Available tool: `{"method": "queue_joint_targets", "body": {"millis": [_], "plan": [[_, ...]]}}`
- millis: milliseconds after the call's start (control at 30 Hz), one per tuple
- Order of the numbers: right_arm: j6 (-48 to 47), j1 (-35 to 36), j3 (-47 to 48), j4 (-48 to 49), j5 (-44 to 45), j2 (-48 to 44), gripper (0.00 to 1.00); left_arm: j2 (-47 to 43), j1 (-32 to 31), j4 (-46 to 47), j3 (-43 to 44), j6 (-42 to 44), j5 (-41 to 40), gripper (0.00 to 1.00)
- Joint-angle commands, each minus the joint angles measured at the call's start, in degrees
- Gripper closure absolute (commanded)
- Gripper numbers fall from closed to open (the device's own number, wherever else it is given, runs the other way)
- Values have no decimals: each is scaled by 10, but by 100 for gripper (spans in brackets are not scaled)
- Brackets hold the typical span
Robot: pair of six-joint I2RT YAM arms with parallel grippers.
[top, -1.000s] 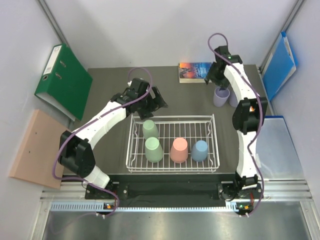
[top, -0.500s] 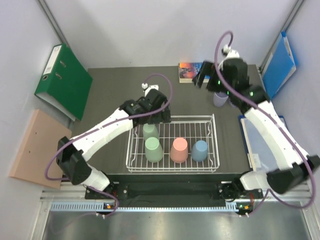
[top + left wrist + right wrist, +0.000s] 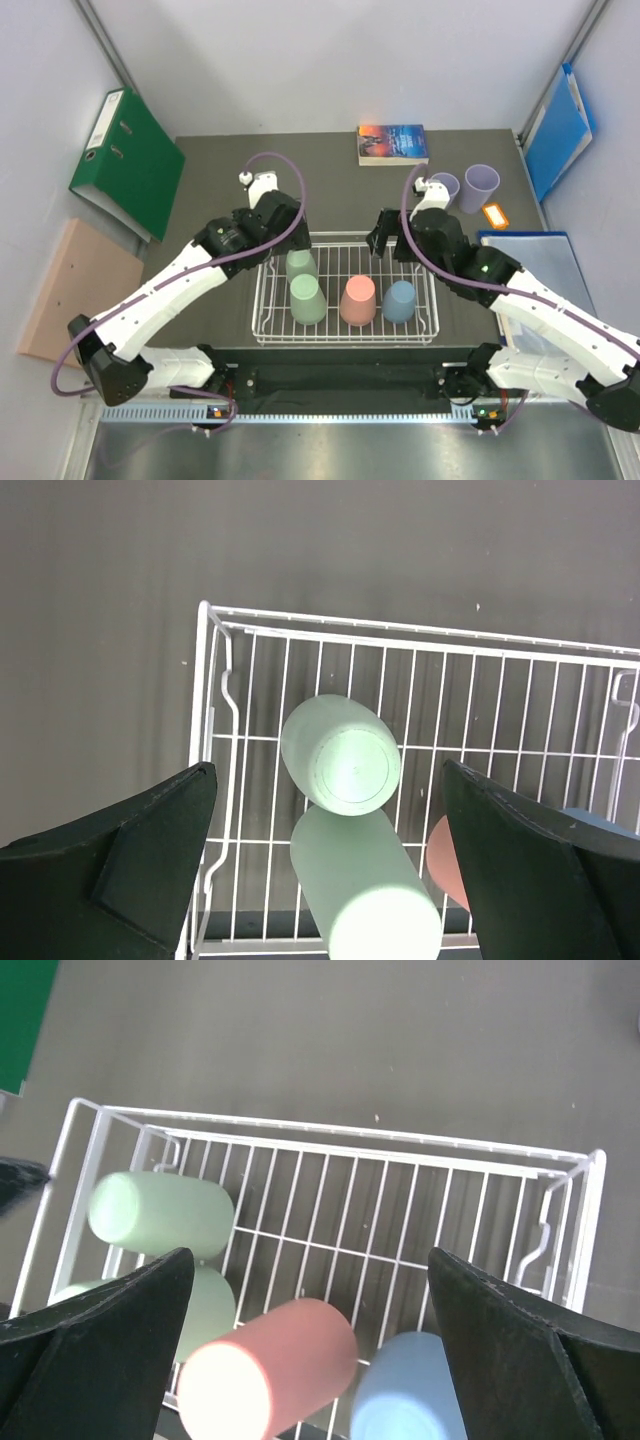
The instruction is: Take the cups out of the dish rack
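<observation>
Left wrist: rear green cup [image 3: 340, 765] sits below left hand [image 3: 328, 780] (jaws spread).

The white wire dish rack [image 3: 345, 260] holds two light green plastic tumblers [image 3: 307, 300], a salmon pink tumbler [image 3: 358, 300] and a light blue tumbler [image 3: 400, 301]. Two lavender plastic tumblers [image 3: 481, 185] stand apart.

The left arm [image 3: 165, 288] and right arm [image 3: 560, 318] have white shells with black joints [image 3: 112, 372]. A purple cable [image 3: 300, 200] loops along each. The left gripper [image 3: 328, 768] and right gripper [image 3: 310, 1255] carry dark, matte, wedge-shaped fingers [image 3: 130, 870].
</observation>
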Motion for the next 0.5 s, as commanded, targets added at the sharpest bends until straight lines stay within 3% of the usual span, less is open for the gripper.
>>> {"method": "queue_joint_targets", "body": {"millis": [0,233,467], "plan": [[12,30,45,7,48,-6,0,1,-4,-5,-29,-27,21,1],[22,43,40,17,28,-17,0,-6,-9,66,-95,-45,67,1],[23,49,38,8,28,-22,0,37,-10,77,-76,-35,67,1]]}}
